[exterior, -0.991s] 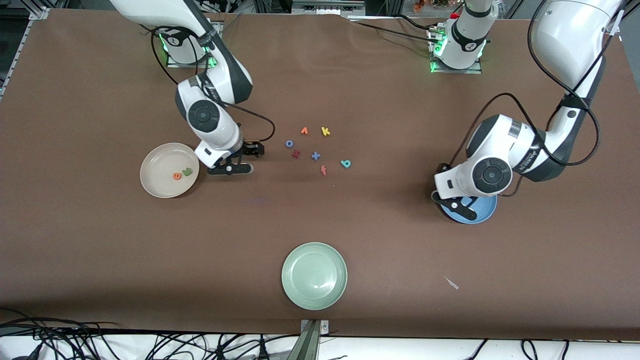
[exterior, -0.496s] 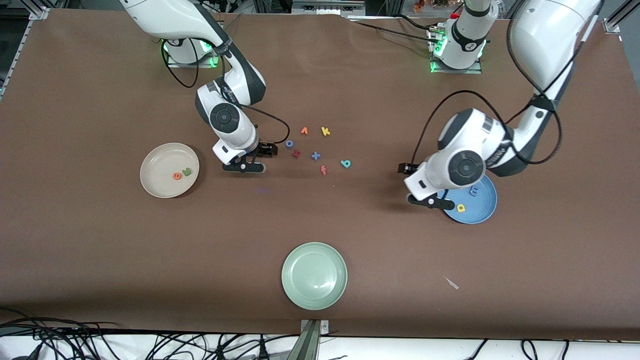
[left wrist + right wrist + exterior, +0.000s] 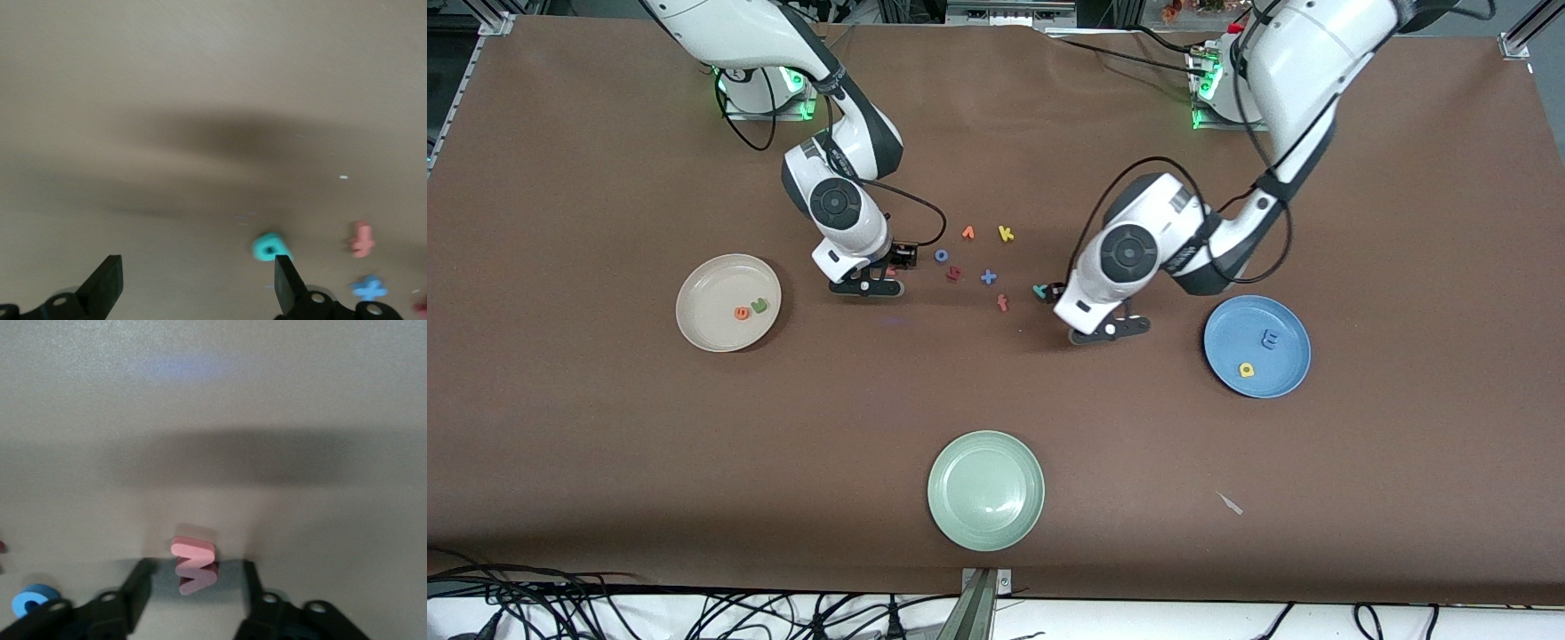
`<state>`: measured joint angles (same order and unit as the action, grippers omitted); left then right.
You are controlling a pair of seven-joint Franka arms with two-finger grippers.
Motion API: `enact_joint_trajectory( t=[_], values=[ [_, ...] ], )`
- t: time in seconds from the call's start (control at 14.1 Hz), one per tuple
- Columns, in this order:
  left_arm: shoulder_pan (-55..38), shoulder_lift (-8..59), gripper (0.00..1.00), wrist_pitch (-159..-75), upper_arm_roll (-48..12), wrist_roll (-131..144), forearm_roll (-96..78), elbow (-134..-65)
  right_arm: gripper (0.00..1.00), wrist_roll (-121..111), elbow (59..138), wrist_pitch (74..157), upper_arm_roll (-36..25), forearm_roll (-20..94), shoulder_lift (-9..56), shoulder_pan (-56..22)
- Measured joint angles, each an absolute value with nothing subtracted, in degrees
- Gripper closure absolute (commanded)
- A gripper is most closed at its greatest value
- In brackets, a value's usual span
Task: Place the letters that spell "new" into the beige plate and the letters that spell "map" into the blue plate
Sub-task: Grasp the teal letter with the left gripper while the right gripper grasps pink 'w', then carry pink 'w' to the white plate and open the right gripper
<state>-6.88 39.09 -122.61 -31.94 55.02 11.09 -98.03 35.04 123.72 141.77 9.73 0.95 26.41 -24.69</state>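
The brown table [image 3: 605,427] carries three plates: the beige plate [image 3: 703,329] toward the right arm's end with the orange "e" [image 3: 741,313] and green "n" [image 3: 759,305] lying in it, the blue plate [image 3: 1280,373] toward the left arm's end holding the blue "m" [image 3: 1269,338] and yellow "a" [image 3: 1247,369], and a pale green plate [image 3: 986,524] nearest the front camera. The right gripper [image 3: 193,590] is low over the table beside the letter cluster, its jaws part-way in, straddling the pinkish-red "w" [image 3: 194,563] but with gaps on both sides, so I'd say nothing is gripped. To do this well, it should stay centred and squeeze evenly, or the small foam piece may tip or skid. The left gripper [image 3: 193,283] hovers wide open and empty, with the teal "p" [image 3: 270,247] just inside one fingertip.
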Motion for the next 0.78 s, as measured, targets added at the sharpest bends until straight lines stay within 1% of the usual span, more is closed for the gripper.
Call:
enact_joint_trajectory(
  t=[0.07, 0.14, 0.28, 0.35, 0.42, 0.57, 0.64, 0.78],
  values=[
    [-7.36, 40.15, 0.04, -124.26, -31.90, 56.33, 11.09, -98.03, 0.63, 35.04, 123.72, 141.91, 9.73, 0.95, 26.41, -24.69],
    [-7.42, 40.96, 0.07, -125.22, -31.86, 56.99, 11.09, -98.02, 0.73, 35.04, 123.72, 142.18, 9.73, 0.95, 26.41, -24.69],
    [-7.49, 42.01, 0.14, -125.78, -31.81, 57.25, 11.09, -98.02, 0.91, 35.05, 123.71, 142.58, 9.74, 0.95, 26.34, -24.70],
    [-7.72, 42.35, 0.16, -125.80, -31.81, 57.35, 11.09, -98.02, 0.98, 35.05, 123.71, 142.60, 9.74, 0.95, 26.34, -24.70],
    [-8.06, 42.64, 0.18, -125.81, -31.81, 57.44, 11.09, -98.02, 1.00, 35.05, 123.65, 142.62, 9.74, 0.95, 26.32, -24.70],
    [-8.80, 43.29, 0.19, -126.34, -31.82, 57.76, 11.09, -98.03, 1.00, 34.98, 122.63, 141.45, 9.54, 0.95, 25.94, -24.67],
    [-9.06, 43.61, 0.21, -126.89, -31.81, 57.86, 11.09, -98.03, 1.00, 34.55, 121.19, 138.19, 8.99, 0.94, 25.43, -24.61],
    [-9.46, 44.23, 0.23, -128.25, -31.81, 57.97, 11.09, -98.03, 1.00, 28.75, 117.00, 128.52, 5.88, 0.94, 23.67, -24.50]
  ],
)
